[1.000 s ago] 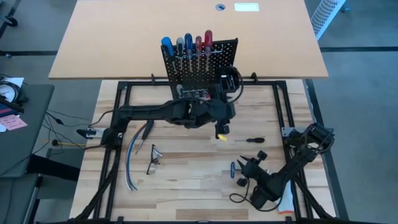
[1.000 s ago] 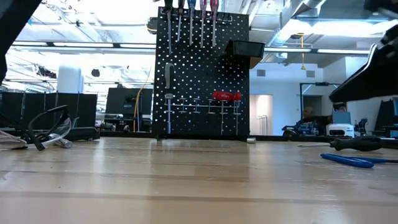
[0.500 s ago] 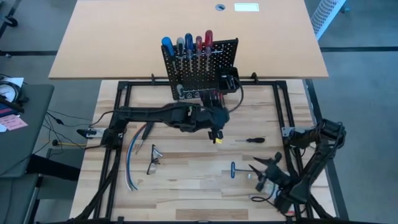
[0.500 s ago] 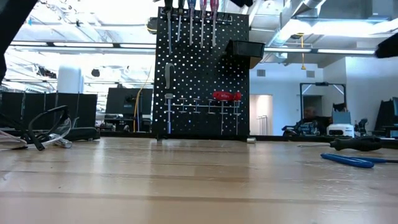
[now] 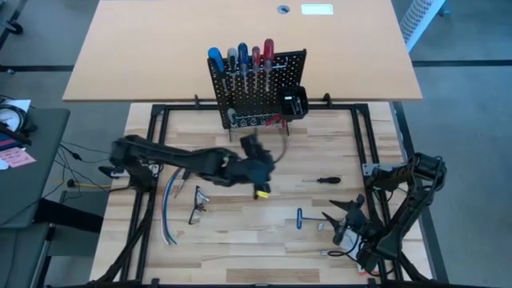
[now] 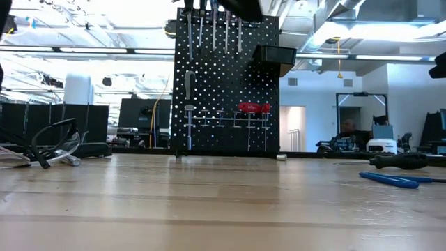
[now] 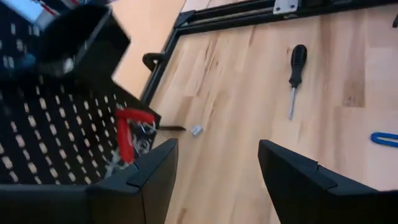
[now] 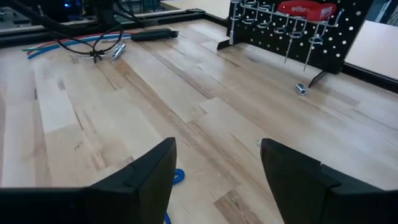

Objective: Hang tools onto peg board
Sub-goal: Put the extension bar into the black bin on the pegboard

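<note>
Now we aim our empty, spread right gripper (image 5: 342, 218) at the light, stiff blue key (image 5: 302, 218), grasping mid-shaft.

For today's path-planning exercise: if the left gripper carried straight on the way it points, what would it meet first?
Probably bare tabletop: the left gripper, fingers open, points down at the wood. A small metal bit and the black-handled screwdriver lie just off that line; depth is unclear.
</note>
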Controlling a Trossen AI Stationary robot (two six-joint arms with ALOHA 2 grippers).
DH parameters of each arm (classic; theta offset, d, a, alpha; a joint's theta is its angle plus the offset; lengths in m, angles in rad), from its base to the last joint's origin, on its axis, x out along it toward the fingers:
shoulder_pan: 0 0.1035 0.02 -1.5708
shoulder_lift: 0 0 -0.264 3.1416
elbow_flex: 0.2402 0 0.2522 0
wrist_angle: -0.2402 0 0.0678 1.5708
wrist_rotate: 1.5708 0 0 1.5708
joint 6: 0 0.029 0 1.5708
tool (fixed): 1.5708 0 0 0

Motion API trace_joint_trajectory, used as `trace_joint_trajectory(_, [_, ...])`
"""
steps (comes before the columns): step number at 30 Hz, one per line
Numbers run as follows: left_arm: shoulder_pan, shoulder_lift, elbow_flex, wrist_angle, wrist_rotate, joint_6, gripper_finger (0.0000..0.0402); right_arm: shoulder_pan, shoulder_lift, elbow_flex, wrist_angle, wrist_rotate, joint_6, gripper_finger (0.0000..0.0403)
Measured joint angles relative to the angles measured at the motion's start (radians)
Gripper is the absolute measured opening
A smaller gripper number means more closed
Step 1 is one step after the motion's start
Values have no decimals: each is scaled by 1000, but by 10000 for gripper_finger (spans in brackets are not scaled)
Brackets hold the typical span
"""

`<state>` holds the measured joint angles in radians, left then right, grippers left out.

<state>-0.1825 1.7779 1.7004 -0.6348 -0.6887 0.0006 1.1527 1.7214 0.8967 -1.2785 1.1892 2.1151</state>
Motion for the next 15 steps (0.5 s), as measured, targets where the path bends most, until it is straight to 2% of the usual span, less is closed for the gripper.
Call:
trace_joint_trajectory(4, [-25,-146,-280,199,-1,-72,219,-8,0,-1,3,-1,-17,240])
trace_joint_trajectory(8, [-92,-280,-496,349,-1,-152,219,-21,0,-1,8,-2,-29,240])
trace_joint_trajectory(11, [-168,-342,-609,407,-1,-180,219,-31,0,-1,15,-2,-29,240])
trace_joint_trajectory(15, [-290,-375,-680,406,-1,-210,219,-48,0,-1,46,-2,-78,240])
